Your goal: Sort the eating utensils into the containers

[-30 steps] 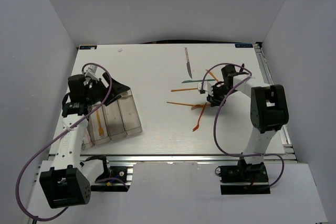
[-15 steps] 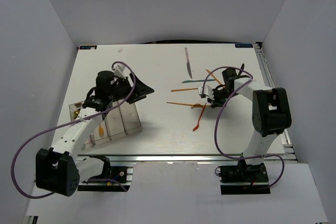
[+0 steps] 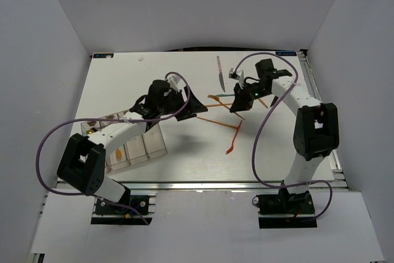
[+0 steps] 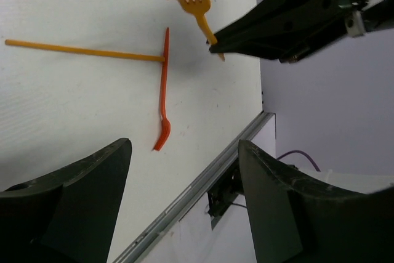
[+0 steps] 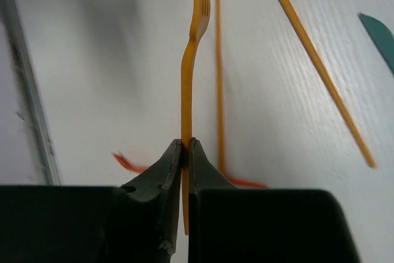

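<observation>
Fork, orange: pinched by its handle in the right jaws, tines pointing away, over loose sticks on the tabletop. Left jaws: spread wide, empty, near the fork, between bins and scatter. Bins: near-left, well apart from the fork. Loose on tabletop: grey knife, teal piece, orange piece.

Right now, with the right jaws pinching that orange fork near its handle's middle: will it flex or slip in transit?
Probably light and slightly springy: the orange fork looks very thin edge-on, with a bend along its length. It may pivot or wobble in the grip, since the right jaws pinch the handle near its middle and the tines hang far out unsupported.
</observation>
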Robot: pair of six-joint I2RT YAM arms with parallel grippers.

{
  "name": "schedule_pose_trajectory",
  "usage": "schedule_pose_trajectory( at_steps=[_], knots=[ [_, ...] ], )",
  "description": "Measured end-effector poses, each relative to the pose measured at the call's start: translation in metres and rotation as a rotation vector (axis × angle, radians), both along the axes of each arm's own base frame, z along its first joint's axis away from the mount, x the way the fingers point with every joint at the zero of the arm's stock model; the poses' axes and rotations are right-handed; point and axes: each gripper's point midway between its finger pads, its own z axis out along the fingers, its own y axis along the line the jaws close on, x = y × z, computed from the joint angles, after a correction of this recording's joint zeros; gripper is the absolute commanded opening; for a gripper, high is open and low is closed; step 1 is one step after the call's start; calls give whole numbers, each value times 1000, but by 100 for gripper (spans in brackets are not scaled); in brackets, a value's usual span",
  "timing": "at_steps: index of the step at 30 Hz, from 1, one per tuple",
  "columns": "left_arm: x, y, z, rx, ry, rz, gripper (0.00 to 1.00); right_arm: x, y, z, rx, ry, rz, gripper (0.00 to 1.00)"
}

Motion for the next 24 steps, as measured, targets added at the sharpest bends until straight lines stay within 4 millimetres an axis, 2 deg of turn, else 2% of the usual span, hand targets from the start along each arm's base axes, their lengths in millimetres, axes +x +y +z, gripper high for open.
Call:
schedule_pose_trajectory(
  at_steps=[6,10,14,18,24],
  knots=[
    [22,-15,2,20,-24,39,82,-22,58,22,111,274,-101,0],
    [32,-17,8,27,-45,81,80,-30,83,35,156,397,-150,0],
    [36,-18,11,30,-52,109,75,-26,99,45,205,464,-200,0],
    [36,-19,10,30,-45,125,65,-22,108,52,239,516,-248,0],
    [37,-16,7,44,-31,146,62,-23,120,58,269,536,-252,0]
  ],
)
